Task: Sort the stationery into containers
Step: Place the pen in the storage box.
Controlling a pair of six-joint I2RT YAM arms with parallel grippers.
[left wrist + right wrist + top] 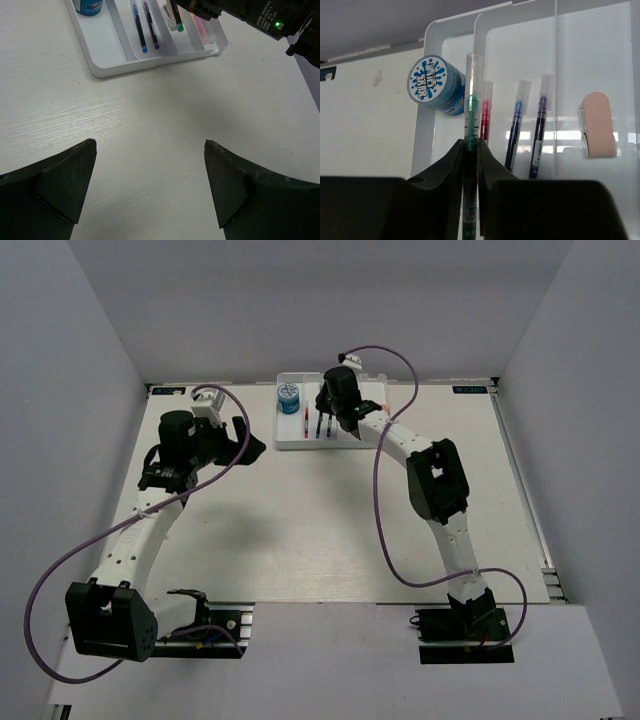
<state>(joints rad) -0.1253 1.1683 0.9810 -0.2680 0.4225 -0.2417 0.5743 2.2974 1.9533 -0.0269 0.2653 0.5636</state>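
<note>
Hanging over the white divided plastic tray (290, 445) in the overhead view, the right gripper (337, 405) seems mid-placement; the left gripper (150, 150) waits short of the tray, jaws spread wide; the right's jaws clamp a thin green-inked pen (471, 115), which needs lowering into a compartment and releasing.

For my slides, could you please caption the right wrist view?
Right fingers pinch a green pen over the white tray with three pens, blue tub and eraser.

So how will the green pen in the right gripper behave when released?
Probably stiff and light: the green pen stands straight out of the right gripper, no sag. Its round smooth barrel likely rolls until a tray wall stops it.
</note>
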